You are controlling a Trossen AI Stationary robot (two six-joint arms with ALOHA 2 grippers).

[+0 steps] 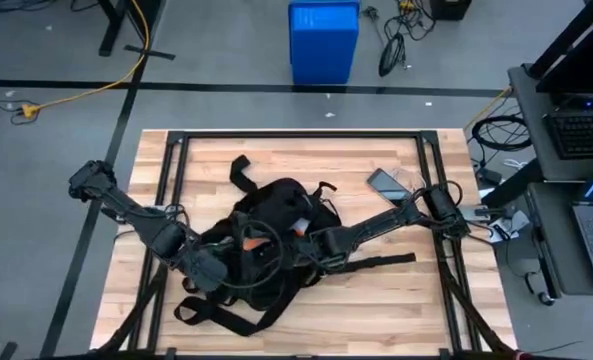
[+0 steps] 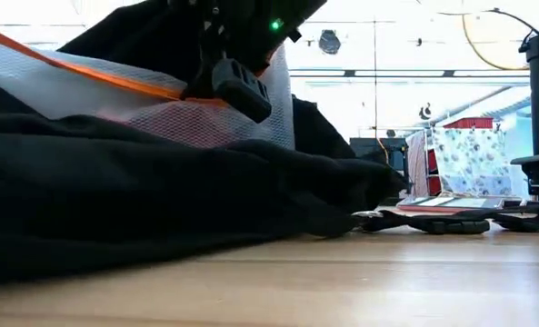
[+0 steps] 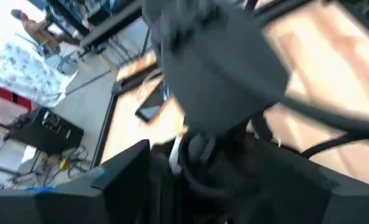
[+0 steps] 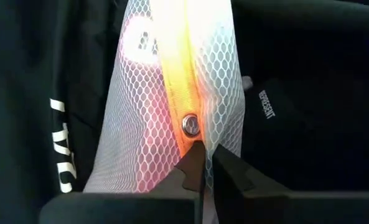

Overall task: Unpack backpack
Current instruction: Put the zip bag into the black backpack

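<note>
Backpack [image 1: 276,215] soft black; right pincer [image 4: 204,163] pinching white mesh pouch [image 4: 172,93]

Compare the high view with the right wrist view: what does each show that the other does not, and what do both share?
Only the high view shows the whole wooden table, both arms reaching into the backpack, a phone-like flat device on the table, and a blue bin on the floor.

Only the right wrist view shows a white mesh pouch with an orange band and metal snap, pinched by the right pincer.

Both show the black backpack.
</note>
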